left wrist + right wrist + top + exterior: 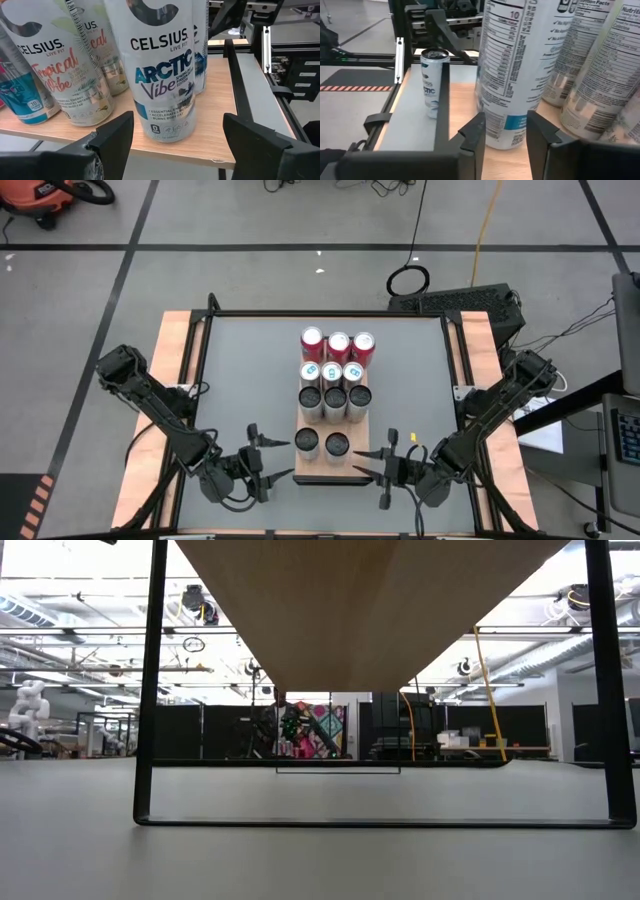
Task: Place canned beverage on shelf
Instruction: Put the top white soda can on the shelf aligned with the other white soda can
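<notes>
"CELSIUS Arctic Vibe" on front can (pixel 165 75); "Tropical Vibe" on can beside (pixel 62 65)

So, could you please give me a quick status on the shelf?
Left hand open, shelf's front left. Right hand open, empty, front right. Eleven cans on shelf, none gripped. Nothing in the way.

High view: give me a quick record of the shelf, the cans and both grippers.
shelf: lengthwise in the table's middle
cans: eleven upright; three rows of three, then two nearer the arms
left gripper: open, at the shelf's left edge, facing the Arctic Vibe can
right gripper: open by a narrow gap, at the shelf's right edge, holding nothing
</notes>
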Robot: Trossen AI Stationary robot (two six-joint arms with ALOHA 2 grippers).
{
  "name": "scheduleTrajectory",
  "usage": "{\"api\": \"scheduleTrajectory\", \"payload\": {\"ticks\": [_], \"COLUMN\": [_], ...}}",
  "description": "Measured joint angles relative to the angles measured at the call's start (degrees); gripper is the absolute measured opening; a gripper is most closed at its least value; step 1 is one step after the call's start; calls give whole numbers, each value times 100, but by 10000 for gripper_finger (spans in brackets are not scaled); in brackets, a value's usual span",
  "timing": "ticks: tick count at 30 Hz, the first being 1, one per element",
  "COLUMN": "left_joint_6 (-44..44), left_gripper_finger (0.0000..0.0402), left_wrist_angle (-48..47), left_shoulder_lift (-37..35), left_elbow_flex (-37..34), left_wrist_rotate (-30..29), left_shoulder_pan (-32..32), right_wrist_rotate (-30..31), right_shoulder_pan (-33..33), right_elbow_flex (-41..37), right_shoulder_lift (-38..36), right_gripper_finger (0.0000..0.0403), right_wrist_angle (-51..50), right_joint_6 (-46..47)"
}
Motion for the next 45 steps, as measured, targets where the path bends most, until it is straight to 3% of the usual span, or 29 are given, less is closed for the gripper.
{"api": "scheduleTrajectory", "payload": {"ticks": [7, 12, 37, 45], "left_joint_6": [20, 28, 31, 21], "left_gripper_finger": [296, 296, 296, 296], "left_wrist_angle": [0, -1, -22, -22], "left_shoulder_lift": [0, 0, 0, 0], "left_elbow_flex": [0, 0, 0, 0], "left_wrist_rotate": [0, 0, -2, -2], "left_shoulder_pan": [0, 0, -2, -2], "right_wrist_rotate": [-6, -438, -455, -756], "right_shoulder_pan": [-147, -330, -457, -599], "right_elbow_flex": [0, -2, -2, -2], "right_shoulder_lift": [2, 4, 35, 35], "right_gripper_finger": [45, 35, 34, 34], "right_wrist_angle": [-3, -39, -2, -9], "right_joint_6": [-102, -133, -138, -125]}}
